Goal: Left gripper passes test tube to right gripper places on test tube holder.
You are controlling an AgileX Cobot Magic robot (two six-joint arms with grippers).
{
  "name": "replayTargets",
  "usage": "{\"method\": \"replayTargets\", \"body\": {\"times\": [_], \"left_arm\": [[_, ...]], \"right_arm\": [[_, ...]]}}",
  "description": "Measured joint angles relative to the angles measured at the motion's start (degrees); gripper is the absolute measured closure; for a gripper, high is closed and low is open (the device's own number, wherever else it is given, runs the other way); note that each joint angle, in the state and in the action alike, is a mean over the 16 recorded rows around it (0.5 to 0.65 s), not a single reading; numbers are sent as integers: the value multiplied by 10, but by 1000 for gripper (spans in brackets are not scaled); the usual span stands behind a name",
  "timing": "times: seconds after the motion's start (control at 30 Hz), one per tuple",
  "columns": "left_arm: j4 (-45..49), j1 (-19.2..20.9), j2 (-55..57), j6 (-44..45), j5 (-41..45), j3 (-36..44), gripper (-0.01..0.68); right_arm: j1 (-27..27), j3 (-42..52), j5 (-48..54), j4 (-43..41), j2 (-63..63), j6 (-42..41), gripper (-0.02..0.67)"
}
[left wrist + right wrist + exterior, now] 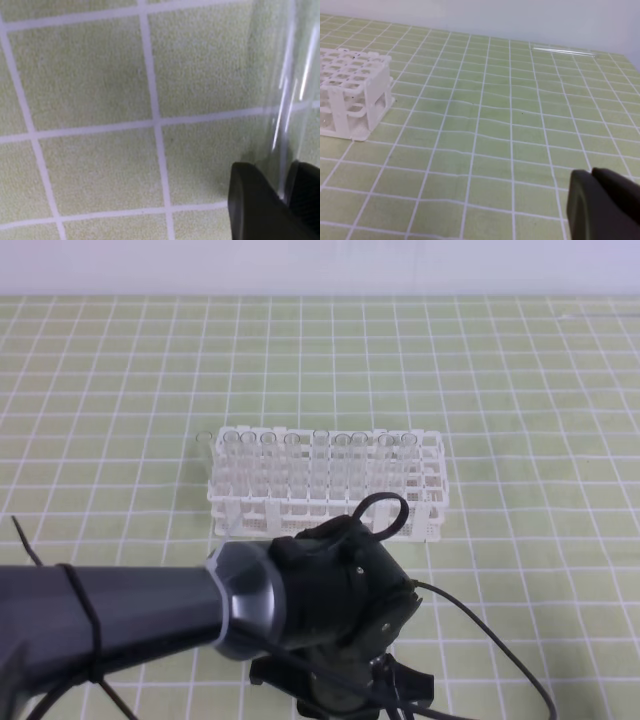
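Left fingers close around a test tube low over the green gridded mat.

In the left wrist view, the left gripper has its two black fingers narrowly parted on either side of a clear test tube, apparently pinching it. The right gripper is closed and holds nothing. The white test tube holder, with tubes standing in its back row, sits just beyond the left arm. Another tube lies far off on the mat.

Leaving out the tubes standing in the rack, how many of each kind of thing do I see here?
White rack: 1
Loose test tubes: 2, one in the left gripper, one lying flat
Grippers: 2, counting the right gripper
Total: 5
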Motion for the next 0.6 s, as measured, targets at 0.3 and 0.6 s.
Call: {"method": "replayTargets", "body": {"times": [0.3, 0.6], "left_arm": [[20, 0, -29, 0, 7, 0, 561], [78, -13, -112, 5, 7, 9, 567]], "right_arm": [[0, 0, 0, 0, 0, 0, 666], [0, 0, 0, 0, 0, 0, 666]]}}
